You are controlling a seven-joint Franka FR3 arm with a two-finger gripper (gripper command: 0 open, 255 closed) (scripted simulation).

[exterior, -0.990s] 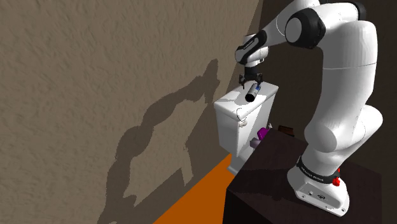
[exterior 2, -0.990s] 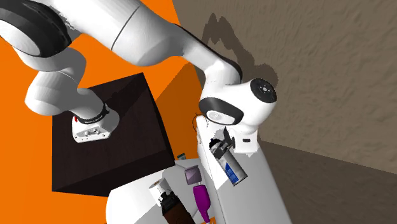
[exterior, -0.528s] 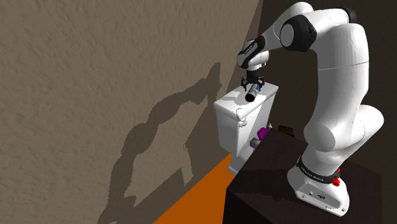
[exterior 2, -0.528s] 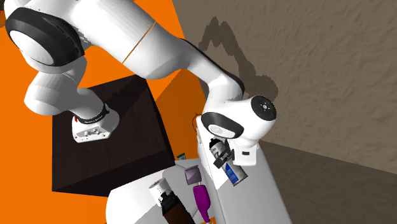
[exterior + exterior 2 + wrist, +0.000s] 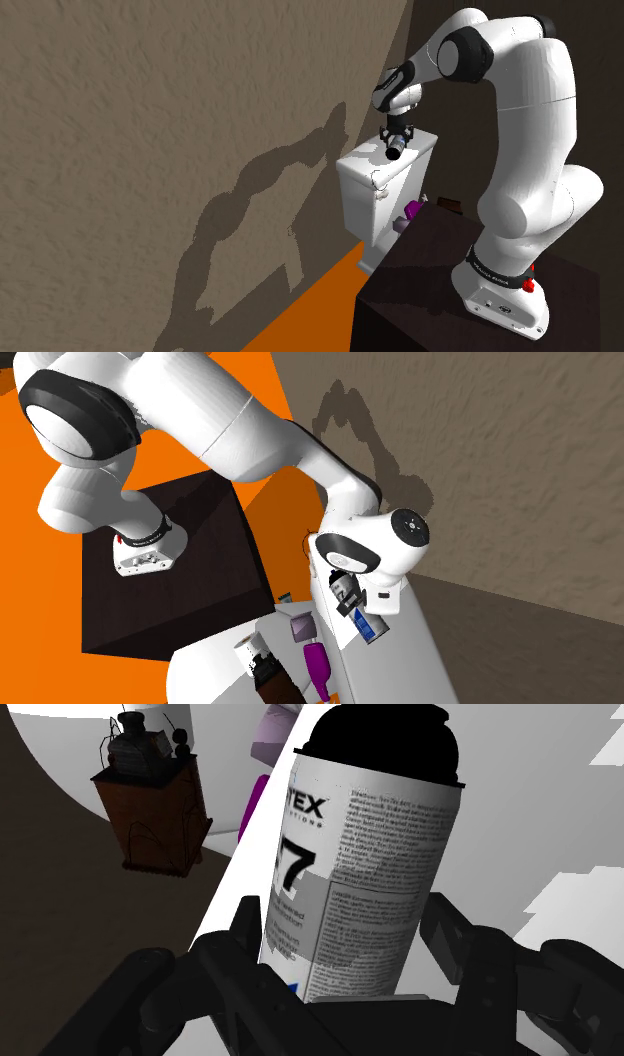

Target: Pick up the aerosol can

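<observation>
aerosol can [image 5: 360, 874]: white printed label, black cap, lies on its side on the toilet tank lid [image 5: 405, 672], close to the lid's long edge that faces the bottles; also seen in the shoulder view [image 5: 396, 148] and the second exterior view [image 5: 369, 624]
hand [image 5: 345, 909]: down over the can, 2 black fingers on opposite sides of its body, still open, not yet closed on the can; the can rests on the lid
hand, other views: right at the lid, wrist above it [image 5: 397, 140] [image 5: 350, 602]
arm: white, arches from the stand over to the tank
tank [image 5: 365, 195]: white, stands against the textured brown wall [image 5: 150, 130]
stand [image 5: 420, 290]: dark box, arm base bolted on its top
purple bottle [image 5: 316, 662]: below the tank, off the lid's long edge
brown bottle [image 5: 150, 819]: dark top, near the purple bottle, well apart from the can
floor [image 5: 310, 315]: orange
</observation>
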